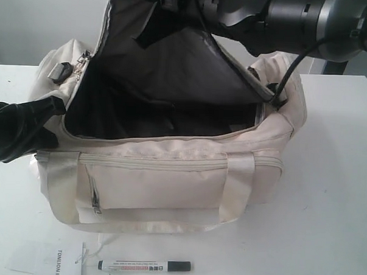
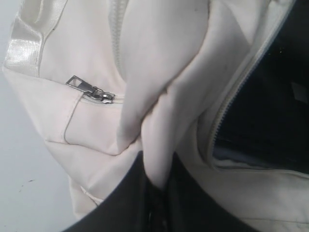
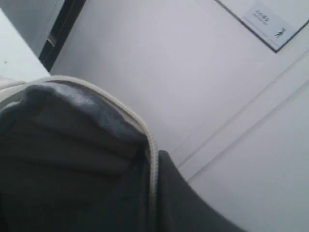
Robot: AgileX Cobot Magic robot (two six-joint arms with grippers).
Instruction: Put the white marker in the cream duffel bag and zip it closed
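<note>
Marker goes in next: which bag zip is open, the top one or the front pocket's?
The top zip of the cream duffel bag: its flap is lifted, baring the dark lining. The front pocket zip shows no gap.

Duffel bag (image 1: 169, 179) on desk (image 1: 326, 211), centre. Marker (image 1: 144, 266) on desk just before bag, lying crosswise, cap to right. Paper tag (image 1: 47, 259) just left of marker. Left jaws on fabric fold at bag's left end; right jaws on raised flap (image 1: 169, 58) above opening.
</note>
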